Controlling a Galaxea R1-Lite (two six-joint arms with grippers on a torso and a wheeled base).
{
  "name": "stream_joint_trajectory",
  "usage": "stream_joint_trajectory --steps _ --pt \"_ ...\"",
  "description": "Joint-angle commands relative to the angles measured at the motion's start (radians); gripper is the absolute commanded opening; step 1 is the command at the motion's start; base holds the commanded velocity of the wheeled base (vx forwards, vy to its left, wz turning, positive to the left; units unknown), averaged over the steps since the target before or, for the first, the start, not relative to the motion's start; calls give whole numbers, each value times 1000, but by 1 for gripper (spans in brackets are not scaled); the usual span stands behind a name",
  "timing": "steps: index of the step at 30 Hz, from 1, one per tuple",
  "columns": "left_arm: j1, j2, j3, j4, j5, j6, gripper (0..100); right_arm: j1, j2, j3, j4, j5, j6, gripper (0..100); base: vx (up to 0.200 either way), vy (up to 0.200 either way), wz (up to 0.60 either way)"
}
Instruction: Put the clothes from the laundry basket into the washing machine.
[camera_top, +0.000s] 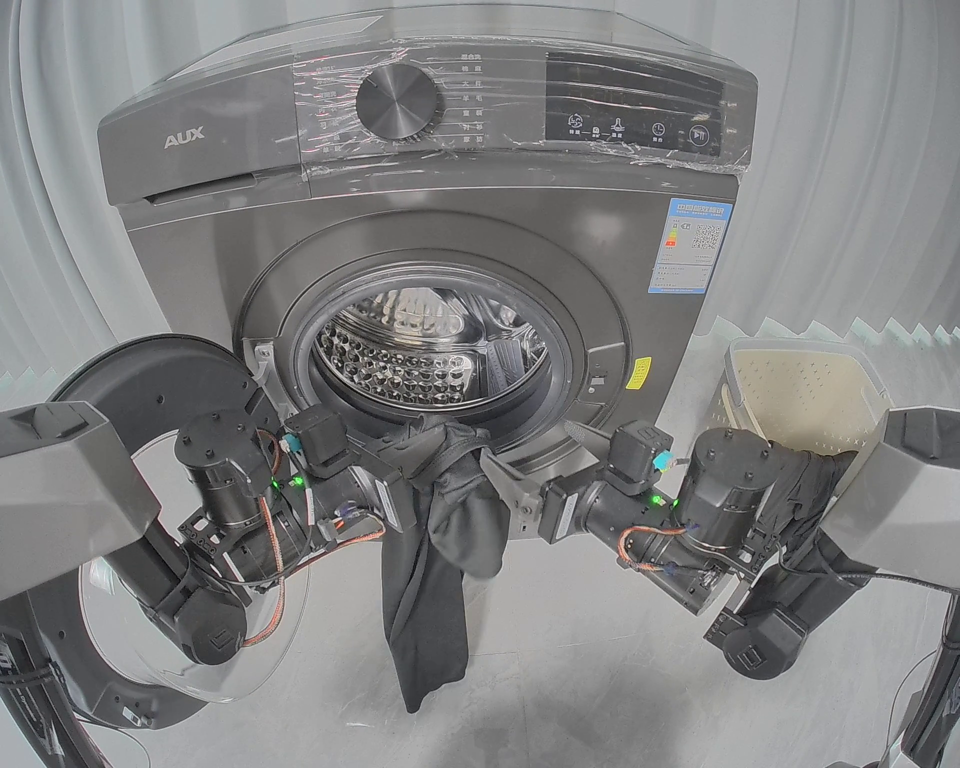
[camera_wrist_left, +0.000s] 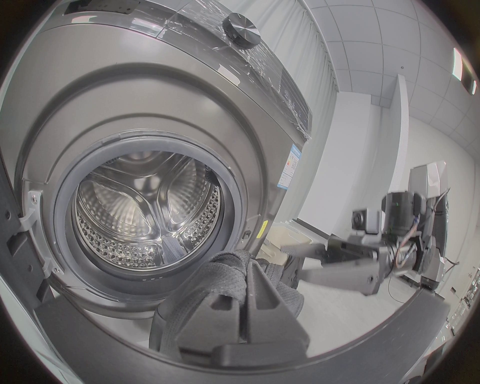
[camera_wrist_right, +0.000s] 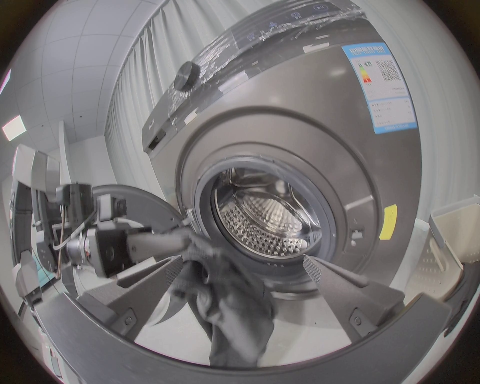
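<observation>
garment (camera_top: 440, 560) of dark cloth hangs long from our left gripper (camera_top: 430, 452), which is clamped on its top just below the open mouth of the washing machine (camera_top: 590, 225), so we judge our right gripper (camera_top: 535, 460), spread and empty beside it, is placed to lift the tail in.

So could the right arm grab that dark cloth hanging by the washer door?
Probably yes: the right pincer, jaws open, sits right beside the dark garment, which the left pincer holds up, with nothing between them.
</observation>
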Motion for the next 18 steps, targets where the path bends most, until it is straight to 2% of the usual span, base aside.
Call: stream_joint_trajectory --steps 1,18 --pt "0 4 -30 -4 14 -17 0 -10 4 80 -7 5 -2 100 0 0 0" --pt "1 -5 -32 -36 27 -20 0 -25 104 81 -10 5 -2 100 0 0 0"
